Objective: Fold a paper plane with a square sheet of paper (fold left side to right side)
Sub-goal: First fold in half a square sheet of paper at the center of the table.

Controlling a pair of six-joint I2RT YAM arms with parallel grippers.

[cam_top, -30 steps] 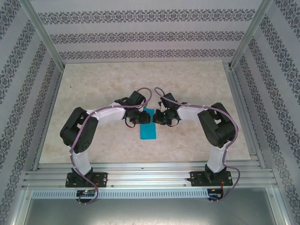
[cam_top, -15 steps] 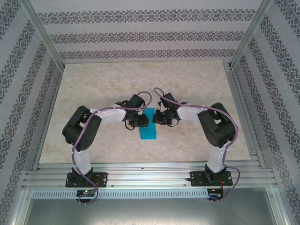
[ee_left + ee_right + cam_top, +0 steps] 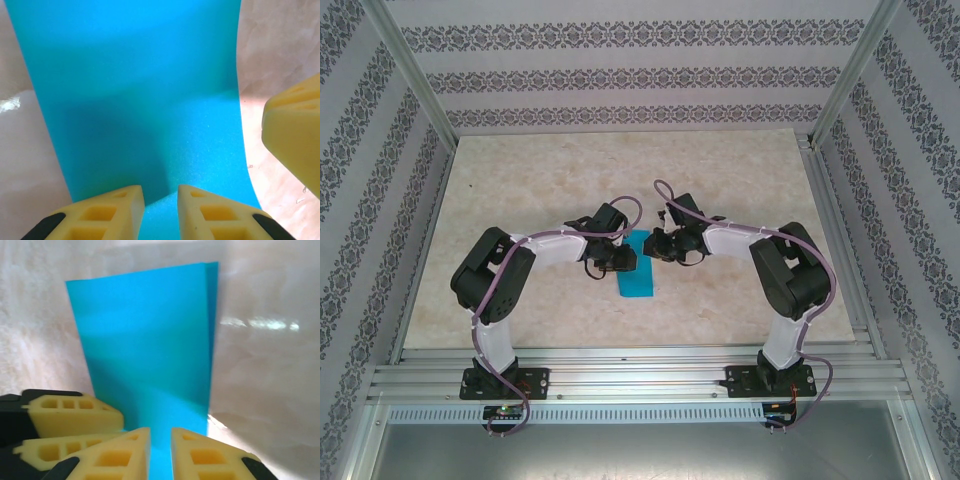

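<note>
Folded blue sheet under both your pincers, mid-surface.
Pale marbled surface (image 3: 520, 180) carries the work. The blue sheet (image 3: 637, 272) (image 3: 140, 100) (image 3: 150, 340) lies as a narrow strip, its far end between the two pincers and the rest running out on their near side; doubled edges show along one long side. Your left pincer (image 3: 620, 258) (image 3: 160, 192) sits over the sheet with jaws narrowly apart and blue showing in the gap. Your right pincer (image 3: 660, 245) (image 3: 160, 432) faces it, close by, jaws also narrow.
</note>
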